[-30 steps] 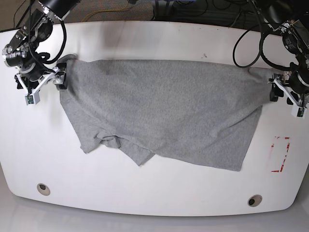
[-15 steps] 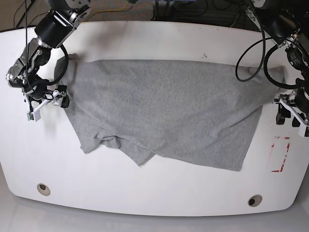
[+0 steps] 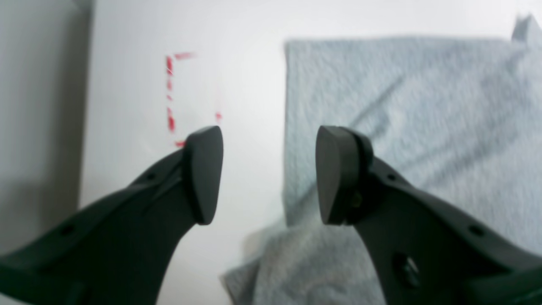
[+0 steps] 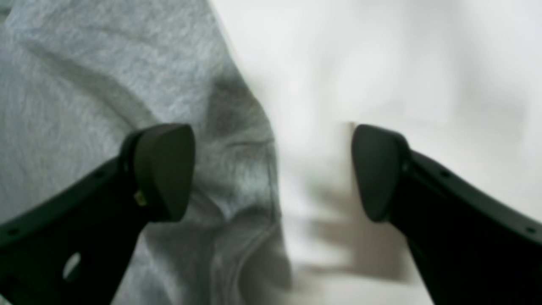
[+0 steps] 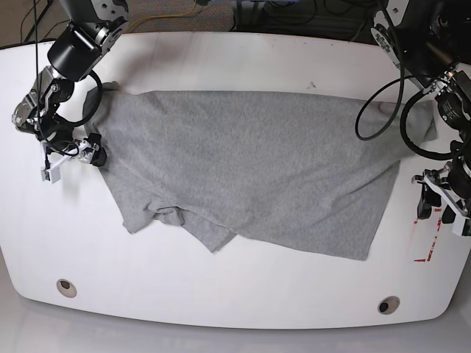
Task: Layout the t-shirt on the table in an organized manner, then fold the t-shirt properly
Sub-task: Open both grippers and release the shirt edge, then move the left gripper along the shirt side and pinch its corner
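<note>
Heather-grey cotton t-shirt (image 5: 250, 169) lies spread and wrinkled across the glossy white table (image 5: 235, 294), right where it lay a second ago, but both open claws have moved, the left up and sideways, the right down. Right gripper (image 4: 273, 171) gapes empty over the shirt's hem. Left gripper (image 3: 269, 176) hangs open too, and its wrist view shows most of the red tape rectangle (image 3: 190, 97) beside the cloth, while the base view shows only part.

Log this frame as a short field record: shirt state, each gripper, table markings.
t-shirt: spread on the table, grey, wrinkled, lower left part bunched
left gripper: open, empty, above the shirt's edge
right gripper: open, empty, over the shirt's other edge
red tape mark: on bare table beside the shirt
grommet holes: two, near the front edge
fold: not started
</note>
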Robot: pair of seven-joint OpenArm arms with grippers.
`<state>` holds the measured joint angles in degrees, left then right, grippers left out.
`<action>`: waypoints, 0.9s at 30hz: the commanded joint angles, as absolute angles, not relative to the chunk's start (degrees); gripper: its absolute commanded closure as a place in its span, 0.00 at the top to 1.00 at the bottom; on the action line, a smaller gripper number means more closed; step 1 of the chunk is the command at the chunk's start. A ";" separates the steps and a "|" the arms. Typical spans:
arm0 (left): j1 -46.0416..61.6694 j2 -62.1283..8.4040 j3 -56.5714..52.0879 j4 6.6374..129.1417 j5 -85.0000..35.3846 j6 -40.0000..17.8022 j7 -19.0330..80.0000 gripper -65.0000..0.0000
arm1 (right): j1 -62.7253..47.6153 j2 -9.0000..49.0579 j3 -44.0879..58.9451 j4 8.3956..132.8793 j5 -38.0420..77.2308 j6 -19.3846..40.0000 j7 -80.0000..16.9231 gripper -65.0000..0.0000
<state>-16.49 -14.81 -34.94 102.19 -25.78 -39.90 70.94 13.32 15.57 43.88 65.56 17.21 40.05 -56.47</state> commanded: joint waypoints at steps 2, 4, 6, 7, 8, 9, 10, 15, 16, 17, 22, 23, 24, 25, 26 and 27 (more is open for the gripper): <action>-18.24 -15.60 -34.24 102.37 -26.51 -38.99 69.76 0.48 | 13.58 14.02 41.89 66.24 17.80 40.00 -57.27 0.85; -18.33 -15.60 -33.63 100.62 -26.59 -37.32 69.58 0.48 | 13.41 13.05 39.16 67.38 17.80 40.00 -57.27 0.85; -18.95 -15.60 -33.63 98.86 -26.59 -36.26 69.49 0.48 | 12.97 12.44 37.85 68.18 17.89 40.00 -57.45 0.84; -19.30 -15.60 -33.63 98.07 -26.59 -36.00 69.49 0.48 | 12.70 12.00 37.76 68.53 17.89 40.00 -57.71 0.84; -19.65 -15.60 -33.63 96.92 -26.59 -35.82 69.49 0.48 | 12.53 11.12 37.85 68.97 17.89 40.00 -58.07 0.84; -19.91 -15.60 -33.71 96.22 -26.59 -35.65 69.49 0.48 | 12.53 10.77 37.85 69.23 17.89 40.00 -58.15 0.84; -20.09 -15.60 -33.71 95.43 -26.59 -35.65 69.49 0.48 | 12.53 10.33 37.85 69.49 17.89 40.00 -58.33 0.84; -20.62 -15.78 -33.80 92.70 -26.68 -35.38 69.14 0.48 | 12.44 9.80 37.76 69.85 17.80 40.00 -58.42 0.84; -20.62 -15.78 -33.80 92.44 -26.68 -35.38 68.79 0.48 | 12.44 9.80 37.76 69.85 17.80 40.00 -58.33 0.84; -20.62 -15.78 -33.71 92.18 -26.68 -35.38 68.26 0.48 | 12.44 9.80 37.85 69.85 17.80 40.00 -58.33 0.83; -20.35 -15.87 -33.63 89.89 -26.42 -35.30 64.13 0.48 | 12.62 9.80 37.85 69.85 17.80 40.00 -58.15 0.58; -20.35 -15.96 -33.63 89.01 -26.07 -35.30 63.69 0.48 | 12.62 9.89 37.85 69.85 17.80 40.00 -58.15 0.50; -20.53 -15.96 -33.63 88.40 -25.63 -35.30 63.43 0.48 | 12.70 9.98 37.85 69.85 17.80 40.00 -58.15 0.44; -20.62 -15.96 -33.63 87.43 -24.66 -35.30 62.99 0.48 | 12.70 10.07 37.76 69.85 17.80 40.00 -58.15 0.35; -20.62 -15.96 -33.54 86.81 -23.96 -35.30 62.81 0.48 | 12.70 10.07 37.76 69.85 17.80 40.00 -58.15 0.30; -20.70 -15.96 -33.54 85.85 -22.90 -35.30 62.37 0.48 | 12.79 10.07 37.67 69.85 17.80 40.00 -58.15 0.22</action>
<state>-19.27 -15.00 -33.47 86.50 -23.46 -35.40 63.96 12.23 9.41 37.82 69.56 18.83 40.10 -56.88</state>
